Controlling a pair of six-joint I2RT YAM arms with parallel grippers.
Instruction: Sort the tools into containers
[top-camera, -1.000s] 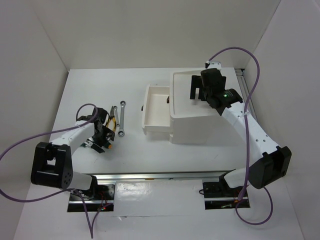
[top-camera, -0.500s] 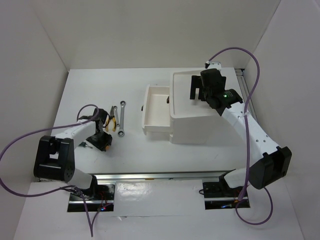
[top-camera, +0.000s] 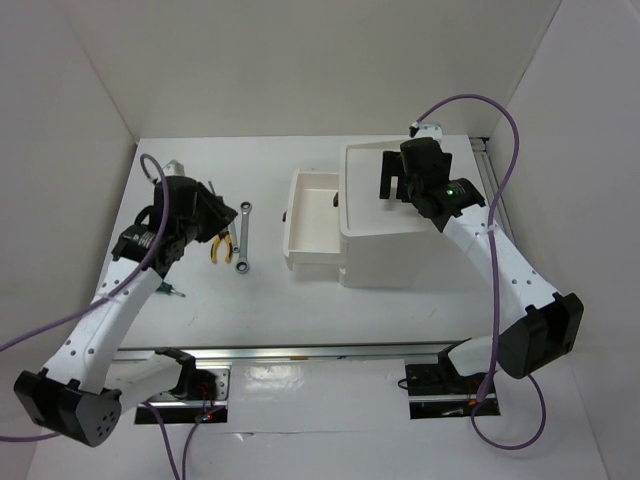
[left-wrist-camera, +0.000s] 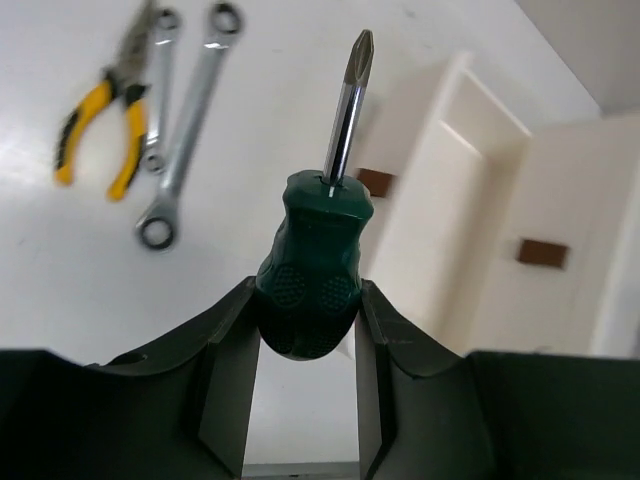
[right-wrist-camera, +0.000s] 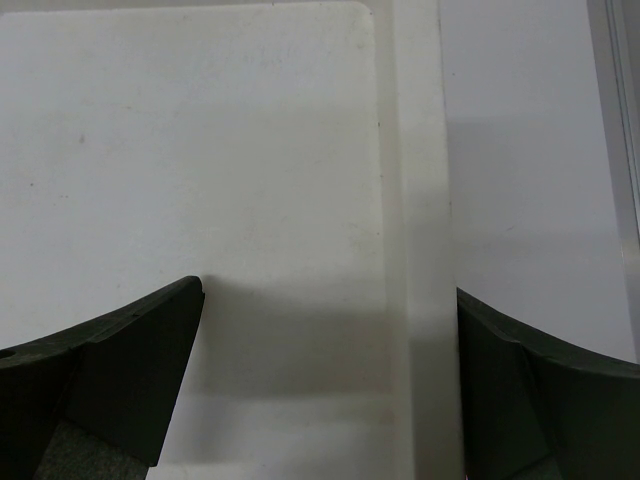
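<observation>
One stubby green-handled screwdriver (left-wrist-camera: 310, 265) clamped in the left gripper (left-wrist-camera: 305, 320)

Two black fingers press on the rounded, dimpled end of the handle from either side. The bright steel shaft with its cross tip points toward the back of the table. The tool is held off the table (top-camera: 320, 300).

Below it and off to one side lie yellow-and-black-handled pliers (left-wrist-camera: 100, 140), handles splayed. A slim silver wrench (left-wrist-camera: 160, 80) lies right against the pliers' nose. A longer silver wrench (left-wrist-camera: 190, 125) with ring ends lies just beside that one, nearly parallel to it. From above, the left arm covers part of this group. A small dark object (top-camera: 174, 291) sits on the table next to that arm, too small to identify.

One drawer (top-camera: 312, 225) of the white plastic box unit stands pulled out toward the tools. It is a shallow white plastic box with a small dark brown knob (left-wrist-camera: 375, 182) on its front. A second knob (left-wrist-camera: 543, 253) shows on a shut front next to it.

The right gripper (right-wrist-camera: 330, 290) hangs over the unit's rimmed top tray (right-wrist-camera: 250, 150), its dark jaws wide apart with only smooth white plastic between them.

The table is matte white and enclosed by plain white walls (top-camera: 300, 70). Purple cables (top-camera: 505, 140) loop from both arms. A metal rail (top-camera: 300, 352) runs along the near edge by the arm bases.
</observation>
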